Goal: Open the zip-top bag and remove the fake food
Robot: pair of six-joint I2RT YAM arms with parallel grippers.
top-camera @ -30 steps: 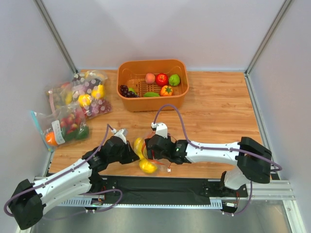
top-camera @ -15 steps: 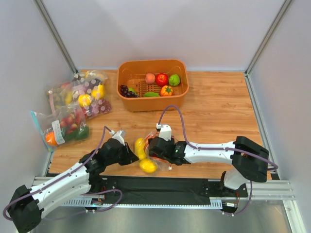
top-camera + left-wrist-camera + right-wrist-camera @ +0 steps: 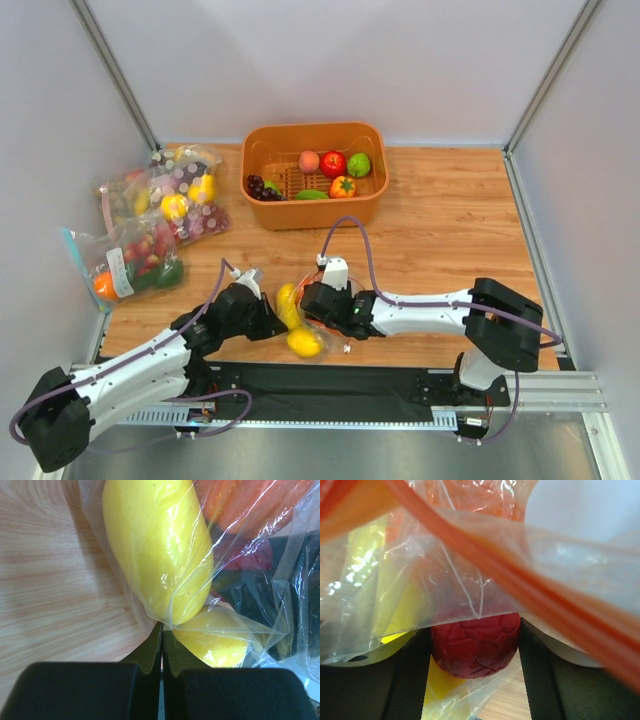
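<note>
A clear zip-top bag (image 3: 300,322) of fake food (image 3: 304,343) lies at the middle of the table's (image 3: 450,230) near edge, between two robot grippers. The left gripper (image 3: 162,632), fingers closed flat, pinches the bag's film beside a yellow fruit (image 3: 160,555). The right gripper (image 3: 313,301) meets the opposite side, fingers apart around a red fruit (image 3: 475,647); whether they squeeze it cannot be told. The orange zip strip (image 3: 535,597) crosses just above them, so the mouth seems to face the right edge, with the bag's long axis along the near edge.

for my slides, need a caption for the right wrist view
Right gripper pinching a red fake fruit beneath the clear zip-top bag's film and orange zip strip
</note>
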